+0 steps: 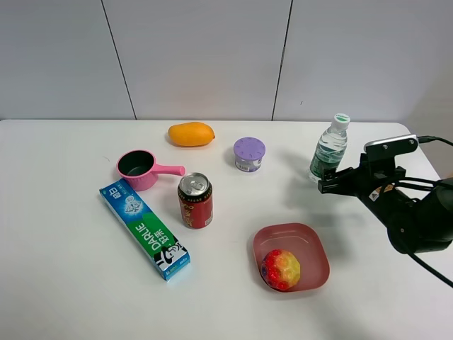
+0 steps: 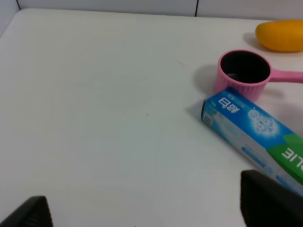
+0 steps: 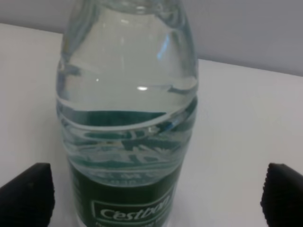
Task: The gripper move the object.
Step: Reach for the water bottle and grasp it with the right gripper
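Observation:
The clear water bottle with a green label and a white-green cap stands upright at the back right of the white table. My right gripper, black on a thick dark arm, is open just in front of the bottle's base. In the right wrist view the bottle fills the middle, and the gripper has one fingertip on each side of it, apart from it. My left gripper is open and empty above bare table. It does not show in the high view.
A red can, a blue-green toothpaste box and a pink cup stand left of centre. A mango and a purple tub are at the back. A pink bowl holds a colourful ball.

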